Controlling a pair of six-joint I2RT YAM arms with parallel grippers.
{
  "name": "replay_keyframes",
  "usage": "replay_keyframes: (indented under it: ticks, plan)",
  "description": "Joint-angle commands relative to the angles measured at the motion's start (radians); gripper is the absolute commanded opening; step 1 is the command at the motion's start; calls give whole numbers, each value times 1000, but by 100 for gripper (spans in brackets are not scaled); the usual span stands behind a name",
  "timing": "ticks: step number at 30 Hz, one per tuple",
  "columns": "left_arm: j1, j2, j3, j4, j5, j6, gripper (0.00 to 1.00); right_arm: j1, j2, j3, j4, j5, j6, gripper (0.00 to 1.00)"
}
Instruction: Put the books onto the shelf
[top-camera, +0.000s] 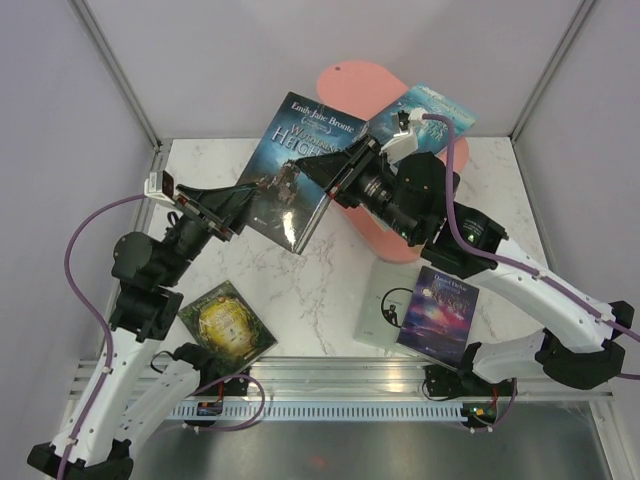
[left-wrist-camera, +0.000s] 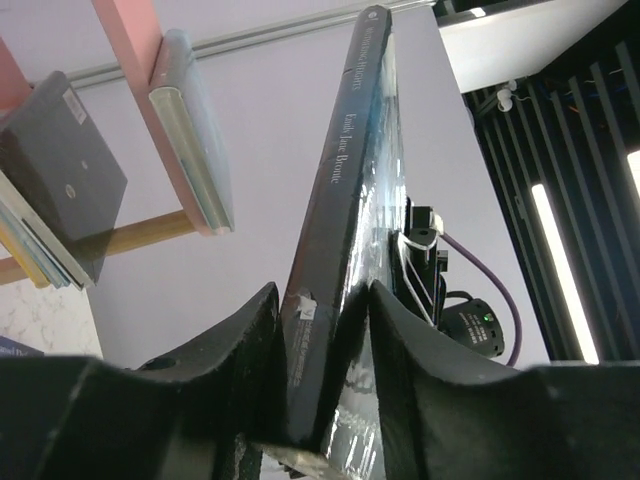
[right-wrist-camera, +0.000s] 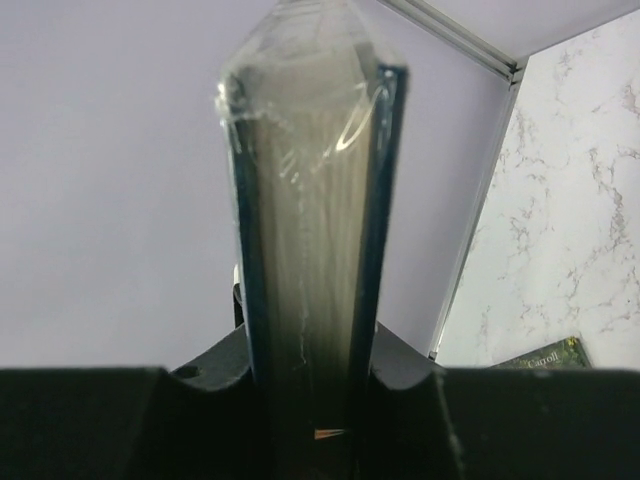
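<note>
1. Dark grey book (top-camera: 290, 165), cover reading "Wuthering Heights", wrapped in clear film: held tilted above the table (top-camera: 300, 290), spanning the gap between the two grippers
2. Left gripper (top-camera: 228, 208): open loosely around the dark grey book at its spine-side corner, one finger beside each cover; in the left wrist view the spine runs up and away from the fingers
3. Right gripper (top-camera: 337, 172): clamped on the opposite edge of the same book; in the right wrist view the page edge stands upright between the fingers
4. Shelf (top-camera: 350, 80), pink: just beyond the right gripper and behind the far edge of the held book; the held book does not rest on it
5. Teal-blue book (top-camera: 432, 112): on the shelf, past the right gripper's wrist; which tier cannot be told
6. Green-gold book (top-camera: 226, 325): flat on the table, on the near side of the left gripper, beside that arm's lower link
7. Purple galaxy book (top-camera: 440, 308): on the near side of the right gripper, lying on the pale grey-white book (top-camera: 375, 305), which is flat on the table
</note>
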Motion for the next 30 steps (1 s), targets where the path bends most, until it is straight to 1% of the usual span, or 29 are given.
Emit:
replay_keyframes:
  ticks: [1, 2, 4, 7, 10, 11, 12, 16, 17, 19, 21, 22, 23, 24, 25, 30]
  plan:
    - [2, 36, 9, 20, -28, -22, 46, 11, 15, 17, 191, -49, 24, 0]
    - [7, 53, 28, 19, -13, -20, 52, 11, 18, 14, 193, -59, 32, 0]
    - [12, 104, 55, 19, 10, 0, 57, 14, 17, -9, 200, -69, 48, 0]
    - [13, 150, 108, 6, 46, 32, 62, 14, -11, -50, 202, -37, 52, 0]
    - [13, 159, 144, -41, 67, 55, 62, 12, -31, -49, 181, 30, 7, 0]
    - [13, 157, 142, -44, 72, 57, 59, 12, -31, -43, 171, 44, -4, 0]
    - [12, 151, 136, -49, 73, 60, 59, 11, -32, -35, 159, 68, -13, 0]
    - [13, 134, 105, -55, 81, 49, 58, 11, -20, -35, 156, 67, -13, 0]
    - [13, 136, 101, -55, 86, 47, 53, 9, -15, -35, 156, 59, -5, 0]
    - [12, 141, 102, -53, 89, 50, 49, 9, 0, -37, 153, 36, 7, 0]
    - [13, 148, 105, -47, 93, 54, 39, 9, 14, -38, 156, 24, 18, 0]
    - [13, 151, 107, -44, 92, 54, 30, 9, 17, -38, 156, 15, 19, 0]
    - [12, 154, 108, -40, 90, 54, 11, 9, 20, -40, 156, 10, 22, 0]
    - [12, 156, 110, -35, 90, 58, 5, 9, 26, -40, 156, 6, 24, 0]
    - [13, 156, 110, -33, 87, 61, 2, 9, 28, -40, 156, -3, 30, 0]
    - [15, 150, 110, -35, 76, 93, 2, 12, 21, -73, 156, -31, 42, 0]
